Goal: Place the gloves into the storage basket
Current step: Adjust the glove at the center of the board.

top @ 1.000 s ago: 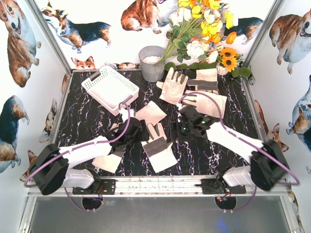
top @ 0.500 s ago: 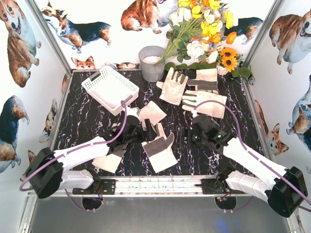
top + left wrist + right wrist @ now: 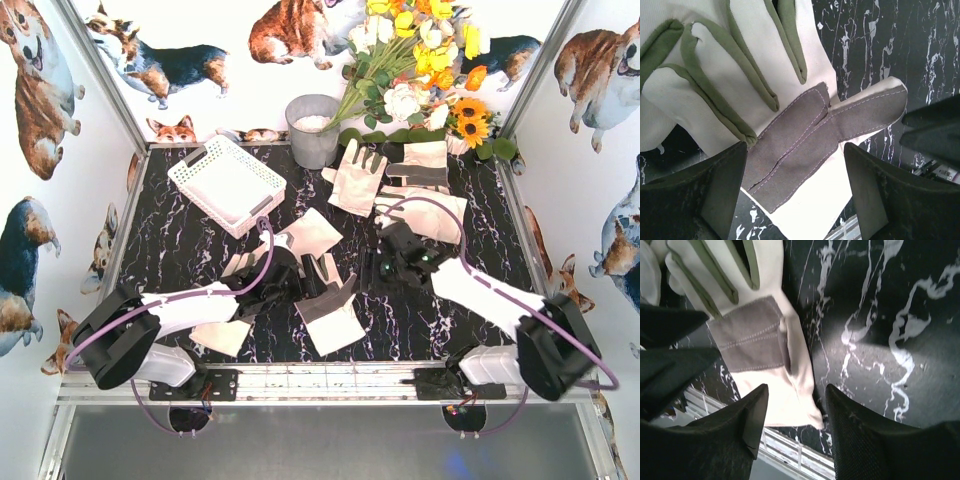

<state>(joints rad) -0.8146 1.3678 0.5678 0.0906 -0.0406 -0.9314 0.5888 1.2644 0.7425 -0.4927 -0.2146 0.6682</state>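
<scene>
A cream glove (image 3: 332, 308) with a grey palm patch lies palm up at the table's centre. My left gripper (image 3: 312, 277) is open just above its fingers. In the left wrist view the glove (image 3: 805, 125) lies below the spread jaws of the left gripper (image 3: 795, 195), untouched. My right gripper (image 3: 380, 264) is open, to the right of this glove. In the right wrist view the glove's cuff (image 3: 775, 380) lies under the open right gripper (image 3: 795, 425). The white lattice storage basket (image 3: 228, 183) stands at the back left with nothing visible in it. Other gloves lie at the back right (image 3: 358, 177) (image 3: 420, 163) (image 3: 428, 212) and by my left arm (image 3: 312, 232) (image 3: 222, 336).
A grey metal bucket (image 3: 312, 130) stands at the back centre. A bunch of artificial flowers (image 3: 420, 70) lies at the back right. Printed walls close in the black marbled table (image 3: 180, 260) on three sides. A metal rail (image 3: 330, 380) runs along the near edge.
My right arm swung out to the right and near, then came back toward the centre glove. My left gripper moved a little right over the glove's fingers. The glove shifted slightly.
</scene>
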